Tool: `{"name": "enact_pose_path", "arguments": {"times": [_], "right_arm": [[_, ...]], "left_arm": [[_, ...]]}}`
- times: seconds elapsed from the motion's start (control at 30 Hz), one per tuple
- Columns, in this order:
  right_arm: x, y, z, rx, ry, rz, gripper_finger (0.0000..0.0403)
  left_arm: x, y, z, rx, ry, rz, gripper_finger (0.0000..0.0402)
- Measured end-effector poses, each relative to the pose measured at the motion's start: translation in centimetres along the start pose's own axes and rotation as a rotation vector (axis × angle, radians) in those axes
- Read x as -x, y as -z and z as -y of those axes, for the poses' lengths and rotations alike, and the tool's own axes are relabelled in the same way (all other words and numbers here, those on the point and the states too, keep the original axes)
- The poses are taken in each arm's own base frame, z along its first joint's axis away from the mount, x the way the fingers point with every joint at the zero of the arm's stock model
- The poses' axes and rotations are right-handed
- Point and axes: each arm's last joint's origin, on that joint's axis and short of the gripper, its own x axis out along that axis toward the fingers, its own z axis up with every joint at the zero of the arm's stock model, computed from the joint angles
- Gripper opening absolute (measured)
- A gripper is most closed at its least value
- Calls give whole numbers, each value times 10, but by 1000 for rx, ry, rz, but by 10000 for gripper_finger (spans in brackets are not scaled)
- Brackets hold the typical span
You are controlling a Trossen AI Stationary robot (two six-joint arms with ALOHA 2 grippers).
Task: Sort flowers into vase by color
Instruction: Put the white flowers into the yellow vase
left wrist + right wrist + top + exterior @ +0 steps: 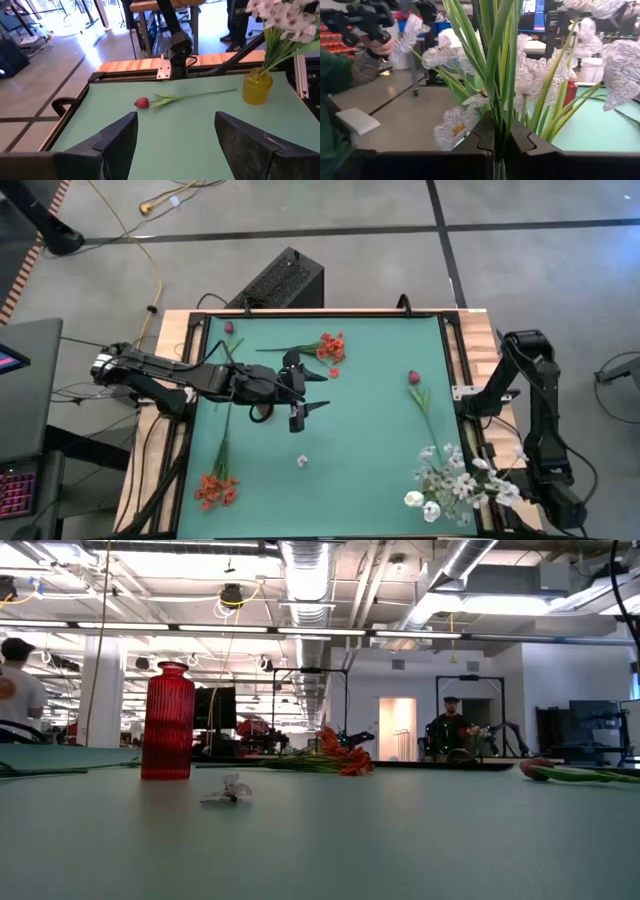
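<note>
The green table (370,430) carries the sorting: white flowers (455,480) stand bunched in a yellow vase (256,87) at the right arm's corner, evidently the place for white stems. The right gripper (499,137) is clenched on those stems. The left gripper (305,402) hovers mid-table, fingers spread and empty, beside the red vase (168,721); a dark red bud (142,103) lies well ahead, orange-red clusters (330,347) nearby

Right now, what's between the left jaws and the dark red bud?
Only bare green mat, shown in the left wrist view, up to the dark red bud.
</note>
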Motion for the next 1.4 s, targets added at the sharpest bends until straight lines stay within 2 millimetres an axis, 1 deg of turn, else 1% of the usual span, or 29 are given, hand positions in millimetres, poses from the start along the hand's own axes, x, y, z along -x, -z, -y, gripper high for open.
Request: {"name": "enact_pose_path", "arguments": {"times": [0.17, 0.3, 0.5, 0.8, 1.0, 1.17, 1.4], "right_arm": [[1, 0, -1, -10, -5, 0, 40], [-2, 4, -3, 14, 7, 1, 40], [-2, 18, -10, 76, 8, 1, 39], [-8, 38, -17, 163, 33, -1, 39], [-3, 47, -21, 190, 16, 4, 39], [-1, 51, -22, 185, 15, 15, 41], [-4, 48, -20, 180, 15, 1, 55]], "left_arm": [[0, 0, 0, 10, 1, 3, 254], [0, 0, 1, 27, 28, 1, 254], [1, 0, 1, 28, 28, -1, 254], [1, 0, 1, 39, 27, -2, 254], [0, 0, 1, 42, 27, -3, 254], [0, 0, 1, 43, 27, -3, 254], [1, 0, 1, 47, 28, -3, 254]]}}
